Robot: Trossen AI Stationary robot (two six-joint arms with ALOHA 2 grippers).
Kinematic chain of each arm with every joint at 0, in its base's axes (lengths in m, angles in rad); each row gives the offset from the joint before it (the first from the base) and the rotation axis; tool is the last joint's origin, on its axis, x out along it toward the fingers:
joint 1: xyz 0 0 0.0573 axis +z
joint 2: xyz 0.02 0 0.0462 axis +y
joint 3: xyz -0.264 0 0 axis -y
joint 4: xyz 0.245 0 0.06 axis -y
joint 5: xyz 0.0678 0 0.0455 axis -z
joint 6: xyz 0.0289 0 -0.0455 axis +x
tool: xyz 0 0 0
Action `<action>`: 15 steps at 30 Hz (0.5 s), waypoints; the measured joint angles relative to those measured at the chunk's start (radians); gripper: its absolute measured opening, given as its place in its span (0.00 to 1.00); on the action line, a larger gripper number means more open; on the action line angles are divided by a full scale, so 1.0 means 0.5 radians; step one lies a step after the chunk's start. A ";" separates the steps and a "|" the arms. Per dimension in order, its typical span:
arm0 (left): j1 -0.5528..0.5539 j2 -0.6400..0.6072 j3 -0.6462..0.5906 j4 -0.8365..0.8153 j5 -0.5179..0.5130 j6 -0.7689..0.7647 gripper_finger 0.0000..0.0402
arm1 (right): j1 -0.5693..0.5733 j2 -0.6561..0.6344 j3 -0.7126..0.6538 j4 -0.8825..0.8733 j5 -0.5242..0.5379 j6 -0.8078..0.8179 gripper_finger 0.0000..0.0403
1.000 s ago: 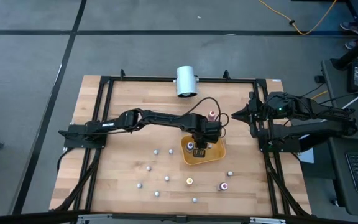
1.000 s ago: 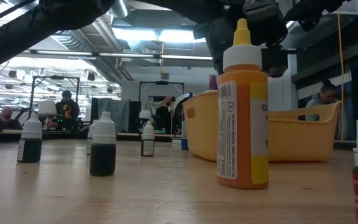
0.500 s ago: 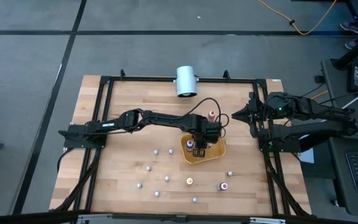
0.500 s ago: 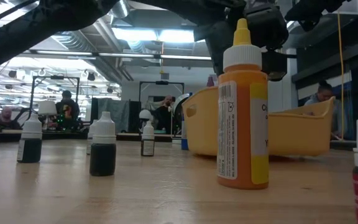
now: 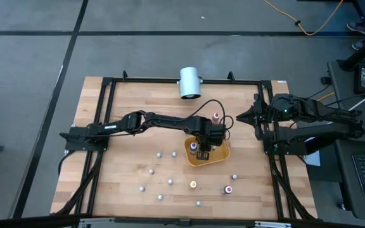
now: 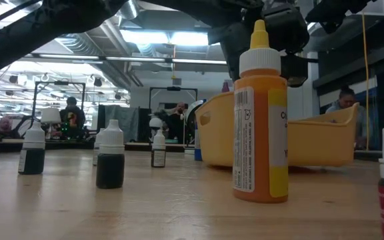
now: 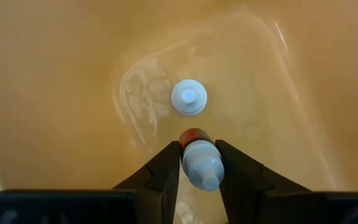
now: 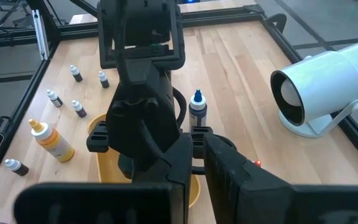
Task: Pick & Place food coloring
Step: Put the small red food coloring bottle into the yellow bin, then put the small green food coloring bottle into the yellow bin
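A: Looking at the left gripper (image 7: 196, 147) first. Grasping anything?

B: Clamping a small bottle (image 7: 201, 167) of food coloring, pale cap and reddish body, between both fingers. Hanging it inside the orange-yellow tray (image 5: 223, 156), just at 4 o'clock from the table's middle in the high view.

A: Sharing the tray with anything?

B: Sitting beside a second bottle (image 7: 189, 98), standing upright on the tray floor, showing only its round cap.

A: And the other bottles?

B: Standing loose on the wood, mostly spreading from 4 to 9 o'clock of the tray, for example one grey cap (image 5: 159, 154). Also showing a bigger orange bottle (image 6: 261, 120) up close in the low view.

A: Checking the right gripper (image 5: 241, 118)?

B: Waiting at 2 o'clock of the tray, fingers drawn together, gripping nothing.
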 joint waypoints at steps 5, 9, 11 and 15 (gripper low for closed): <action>0.000 0.000 -0.001 0.000 0.001 0.000 0.26 | 0.000 0.000 0.000 0.000 0.000 0.001 0.11; -0.001 0.000 -0.001 0.000 0.000 0.000 0.32 | 0.000 -0.001 0.000 0.000 0.000 0.001 0.11; -0.001 0.000 -0.001 0.000 -0.005 0.000 0.34 | 0.000 0.000 0.000 0.000 0.000 0.001 0.11; -0.001 -0.008 0.045 -0.030 -0.008 -0.002 0.39 | 0.000 0.000 0.000 -0.001 -0.001 0.000 0.11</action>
